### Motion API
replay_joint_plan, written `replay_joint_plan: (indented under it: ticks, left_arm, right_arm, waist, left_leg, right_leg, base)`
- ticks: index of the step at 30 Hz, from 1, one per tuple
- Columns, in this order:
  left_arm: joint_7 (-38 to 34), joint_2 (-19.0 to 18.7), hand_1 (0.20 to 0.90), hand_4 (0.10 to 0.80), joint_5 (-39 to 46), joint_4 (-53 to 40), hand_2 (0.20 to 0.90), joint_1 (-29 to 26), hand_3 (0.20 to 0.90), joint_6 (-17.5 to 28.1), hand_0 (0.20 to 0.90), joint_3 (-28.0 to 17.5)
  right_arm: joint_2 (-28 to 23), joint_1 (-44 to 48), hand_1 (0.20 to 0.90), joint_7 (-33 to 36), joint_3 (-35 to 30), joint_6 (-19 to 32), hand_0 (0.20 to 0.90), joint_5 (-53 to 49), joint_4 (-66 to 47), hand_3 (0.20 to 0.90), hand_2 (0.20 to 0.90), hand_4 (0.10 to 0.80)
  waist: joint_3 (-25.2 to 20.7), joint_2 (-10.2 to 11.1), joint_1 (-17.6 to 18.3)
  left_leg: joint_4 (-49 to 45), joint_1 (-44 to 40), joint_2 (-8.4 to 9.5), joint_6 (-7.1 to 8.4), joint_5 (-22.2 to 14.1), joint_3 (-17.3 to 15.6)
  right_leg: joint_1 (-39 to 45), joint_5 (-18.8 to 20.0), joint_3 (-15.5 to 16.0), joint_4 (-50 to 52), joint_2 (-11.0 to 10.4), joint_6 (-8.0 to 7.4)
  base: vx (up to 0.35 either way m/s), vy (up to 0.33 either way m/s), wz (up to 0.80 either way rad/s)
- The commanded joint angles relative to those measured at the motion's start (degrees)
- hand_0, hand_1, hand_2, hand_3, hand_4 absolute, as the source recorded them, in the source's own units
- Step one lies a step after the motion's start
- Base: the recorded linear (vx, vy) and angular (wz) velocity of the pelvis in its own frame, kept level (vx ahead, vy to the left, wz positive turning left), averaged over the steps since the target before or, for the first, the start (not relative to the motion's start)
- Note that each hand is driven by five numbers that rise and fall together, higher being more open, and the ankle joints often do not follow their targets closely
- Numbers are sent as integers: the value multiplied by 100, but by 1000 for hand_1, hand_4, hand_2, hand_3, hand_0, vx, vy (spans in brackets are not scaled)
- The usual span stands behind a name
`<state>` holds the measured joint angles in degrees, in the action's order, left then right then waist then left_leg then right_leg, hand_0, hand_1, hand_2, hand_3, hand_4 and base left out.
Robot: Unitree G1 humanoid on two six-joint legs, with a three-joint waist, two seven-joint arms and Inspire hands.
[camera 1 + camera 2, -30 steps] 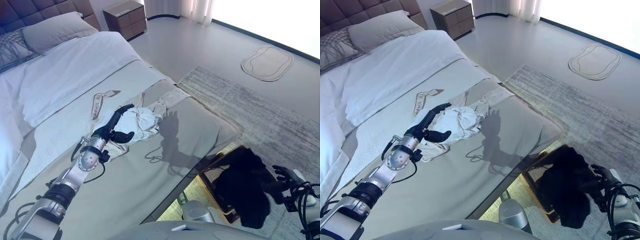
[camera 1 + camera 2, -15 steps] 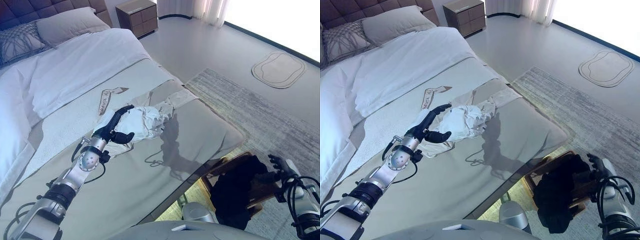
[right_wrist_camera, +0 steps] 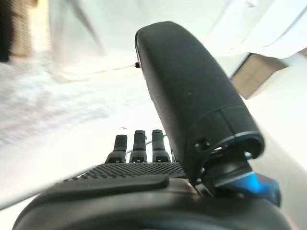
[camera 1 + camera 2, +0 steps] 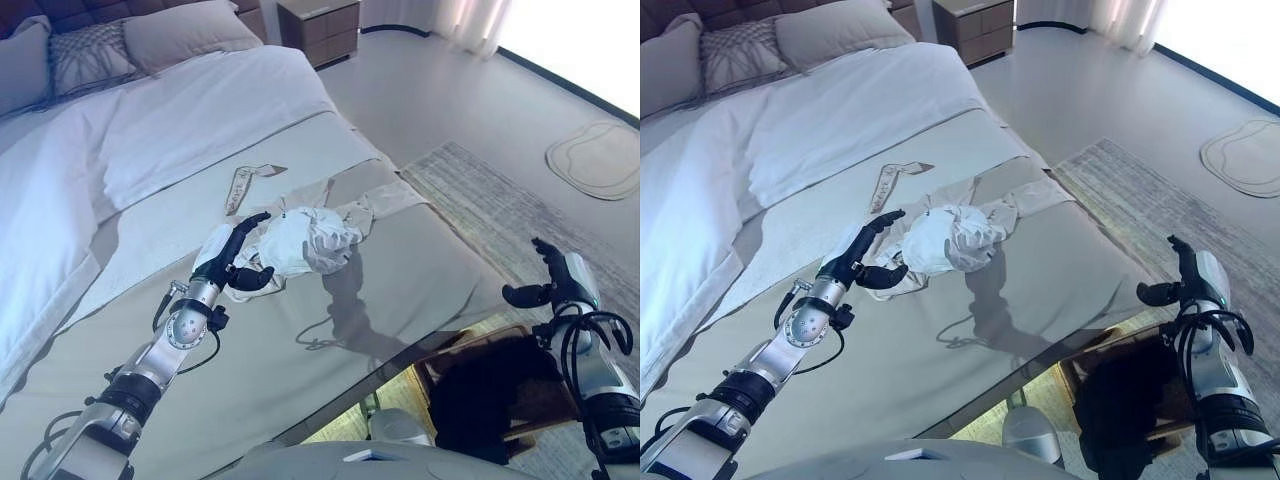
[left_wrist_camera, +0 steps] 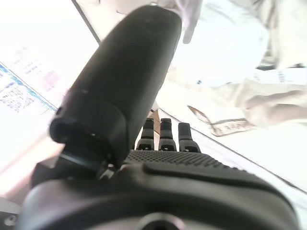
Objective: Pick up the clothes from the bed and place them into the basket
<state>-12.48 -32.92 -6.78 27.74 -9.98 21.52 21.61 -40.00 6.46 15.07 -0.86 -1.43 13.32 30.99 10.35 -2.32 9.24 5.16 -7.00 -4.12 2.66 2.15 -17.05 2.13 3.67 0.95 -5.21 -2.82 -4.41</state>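
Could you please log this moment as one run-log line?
left hand: open, at white garment on bed | right hand: open, empty, above basket

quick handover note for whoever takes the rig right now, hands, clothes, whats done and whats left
Left hand: open, fingers straight, hovering beside the white garment on the bed; nothing gripped.
Right hand: open and empty, raised above the basket on the floor by the bed's foot.
Done: a dark garment lies in the basket.
Left: close the right hand on the white garment, carry it over and drop it in the basket. A patterned strap lies on the bed just beyond it; check whether it belongs with the clothes.
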Motion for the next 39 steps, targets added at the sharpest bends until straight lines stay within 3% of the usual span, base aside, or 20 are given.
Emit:
replay_joint_plan:
  ticks: [1, 6, 10, 17, 23, 27, 33, 39]
  left_arm:
    - [-436, 8, 900, 800, -50, -83, 900, -314, 900, 642, 900, -332]
    - [-513, 26, 900, 800, -12, 40, 900, -367, 900, 765, 900, -361]
    - [-528, 8, 900, 800, 113, 151, 900, -607, 900, 810, 900, -304]
    - [-553, 70, 900, 800, 356, 55, 900, -753, 900, 922, 900, -247]
    - [-832, 53, 900, 800, 518, -153, 900, -836, 900, 1075, 900, -269]
    - [-433, -16, 900, 800, 497, -480, 900, -765, 900, 1205, 900, -249]
    - [-635, -125, 900, 800, 462, -743, 900, -721, 900, 1073, 900, -156]
    - [-807, -254, 900, 800, 408, -951, 900, -630, 900, 1073, 900, -205]
  right_arm:
    - [-609, 939, 900, 364, 250, 197, 900, 480, -385, 900, 900, 800]
    - [-715, 1536, 900, 282, 791, 58, 900, 691, -489, 900, 900, 800]
    - [-777, 2379, 900, 316, 1364, -386, 900, 662, -283, 900, 900, 800]
    - [-799, 3475, 900, 314, 2021, -571, 900, 433, 235, 900, 900, 800]
    - [-824, 4223, 900, 586, 2407, -669, 900, 231, 594, 900, 900, 800]
    - [-821, 4695, 900, 675, 2435, -860, 900, -43, 862, 900, 900, 800]
    - [-782, 5120, 900, 611, 2439, -992, 900, -302, 1299, 900, 900, 800]
    - [-766, 5576, 900, 628, 2620, -1021, 900, -667, 1614, 900, 900, 800]
  waist:
    - [-250, 174, -293]
    - [-5, 125, -577]
    - [339, 49, -790]
    - [851, -147, -1054]
    - [1472, -278, -1298]
    - [1781, -300, -1488]
    - [1945, -382, -1629]
    - [1945, -482, -1803]
  left_leg:
    - [-746, 27, 50, -81, -797, 357]
    - [-823, 327, 120, -46, -720, 745]
    - [-799, 669, 218, -19, -609, 987]
    - [-1077, 1194, 371, -13, -569, 1224]
    - [-2579, 2215, 540, -103, -893, 1459]
    - [-3679, 2998, 644, -250, -1261, 1423]
    - [-4592, 3775, 734, -379, -1523, 1450]
    - [-5044, 4443, 832, -444, -1550, 1530]
  right_leg:
    - [-232, -600, 393, 978, 16, -67]
    - [-387, -802, 652, 1262, 12, 51]
    - [-600, -840, 822, 1323, -52, 109]
    - [-1045, -946, 996, 1651, -171, 263]
    - [-2001, -1382, 1238, 3302, -391, 566]
    - [-2736, -1777, 1326, 4632, -648, 694]
    - [-3422, -2119, 1304, 5620, -762, 832]
    - [-4008, -2249, 1314, 6089, -780, 916]
  base:
    - [47, 2, 24]
    - [-10, 5, 31]
    - [-123, 23, 36]
    - [-102, 38, 28]
    - [-103, 45, 28]
    - [-36, 26, 32]
    - [-11, 11, 13]
    - [-6, -20, -13]
